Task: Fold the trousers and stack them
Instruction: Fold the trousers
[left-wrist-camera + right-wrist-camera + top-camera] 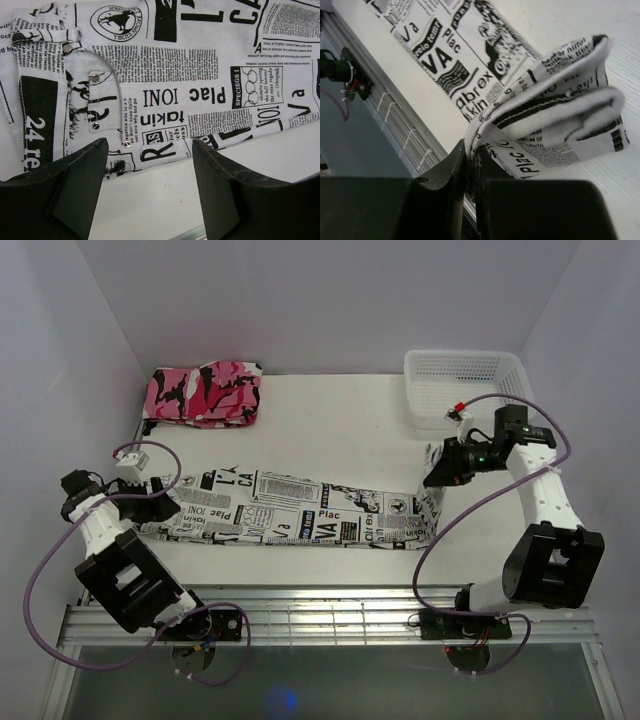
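Observation:
The trousers, white with black newspaper print, lie stretched left to right across the table. My right gripper is shut on the hem end of the trousers and holds it lifted and bunched above the table. My left gripper is open at the waist end, well above the table. In the left wrist view its fingers straddle bare table in front of the waistband and pocket rivets, touching no cloth.
A pink, black and white camouflage garment lies folded at the back left. A white mesh basket stands at the back right. The metal front rail runs along the table's near edge.

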Controlling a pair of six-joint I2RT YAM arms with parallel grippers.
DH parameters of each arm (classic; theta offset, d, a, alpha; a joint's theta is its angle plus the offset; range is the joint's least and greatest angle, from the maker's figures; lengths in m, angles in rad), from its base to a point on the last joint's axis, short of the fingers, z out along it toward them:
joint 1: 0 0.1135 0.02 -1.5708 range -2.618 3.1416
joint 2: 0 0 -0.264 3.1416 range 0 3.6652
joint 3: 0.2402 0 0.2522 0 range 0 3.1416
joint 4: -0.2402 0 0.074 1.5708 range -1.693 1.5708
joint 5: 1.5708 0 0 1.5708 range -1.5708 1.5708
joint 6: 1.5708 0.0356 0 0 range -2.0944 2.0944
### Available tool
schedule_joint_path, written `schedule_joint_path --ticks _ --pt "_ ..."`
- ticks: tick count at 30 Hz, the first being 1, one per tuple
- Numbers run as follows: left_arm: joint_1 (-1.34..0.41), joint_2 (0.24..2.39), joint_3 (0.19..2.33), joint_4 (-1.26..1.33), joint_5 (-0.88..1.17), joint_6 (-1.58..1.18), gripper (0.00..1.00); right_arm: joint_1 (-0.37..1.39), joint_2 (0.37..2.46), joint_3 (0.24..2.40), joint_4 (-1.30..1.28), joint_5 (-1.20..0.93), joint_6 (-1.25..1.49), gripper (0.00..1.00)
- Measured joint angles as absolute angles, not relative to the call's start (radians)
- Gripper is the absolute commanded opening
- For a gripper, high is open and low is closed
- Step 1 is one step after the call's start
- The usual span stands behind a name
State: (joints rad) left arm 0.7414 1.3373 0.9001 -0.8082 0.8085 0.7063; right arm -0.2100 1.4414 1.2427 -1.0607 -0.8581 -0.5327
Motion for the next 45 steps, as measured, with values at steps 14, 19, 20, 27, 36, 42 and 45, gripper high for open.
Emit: schedule_joint_path --ticks 14,19,20,27,36,42,45 --pt "0.741 1.371 0.895 -0.808 0.827 0.671 0.97 0.393 1.504 1.113 -0.524 -0.860 -0.035 0.08" --pt "0.741 1.371 0.891 -0.814 0.841 0.662 0.98 0.507 1.569 1.093 -0.347 -0.826 0.084 0.08" --pt "0.741 1.371 0.891 -0.816 0.846 0.659 0.98 0.525 1.579 1.089 -0.314 -0.819 0.107 0.08" --pt "0.741 1.367 0.862 -0.823 0.864 0.645 0.98 0.641 1.683 1.088 -0.138 -0.771 0.220 0.08" --pt "0.741 1.329 0.857 -0.826 0.864 0.630 0.98 0.712 1.816 1.100 -0.015 -0.733 0.329 0.08" --pt "0.741 1.328 0.849 -0.820 0.863 0.627 0.98 0.726 1.876 1.142 0.039 -0.708 0.385 0.08" --pt "0.741 1.328 0.846 -0.815 0.862 0.627 0.98 0.734 1.895 1.162 0.060 -0.699 0.404 0.08"
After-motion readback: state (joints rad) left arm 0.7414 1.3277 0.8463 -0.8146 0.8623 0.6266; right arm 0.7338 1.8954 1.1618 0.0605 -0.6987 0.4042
